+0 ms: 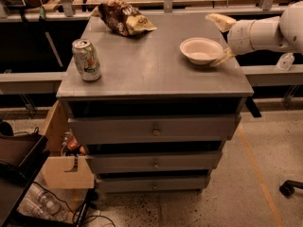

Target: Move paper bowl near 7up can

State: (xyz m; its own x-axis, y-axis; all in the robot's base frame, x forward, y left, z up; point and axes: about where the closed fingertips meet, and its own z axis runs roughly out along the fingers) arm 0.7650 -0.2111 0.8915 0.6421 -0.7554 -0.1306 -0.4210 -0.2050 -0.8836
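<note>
The paper bowl (201,50), off-white and shallow, sits on the right part of the grey cabinet top (151,65). The 7up can (86,59) stands upright near the left front corner, far from the bowl. My gripper (218,39) comes in from the right on a white arm (265,32). It is open, with one tan finger (217,20) behind the bowl's right rim and the other (220,58) at its front right edge. The bowl rests on the top.
A brown and yellow snack bag (124,17) lies at the back left of the top. The cabinet has closed drawers (154,129) below. Shelving rails run behind, and a cardboard box (66,167) and cables sit on the floor at left.
</note>
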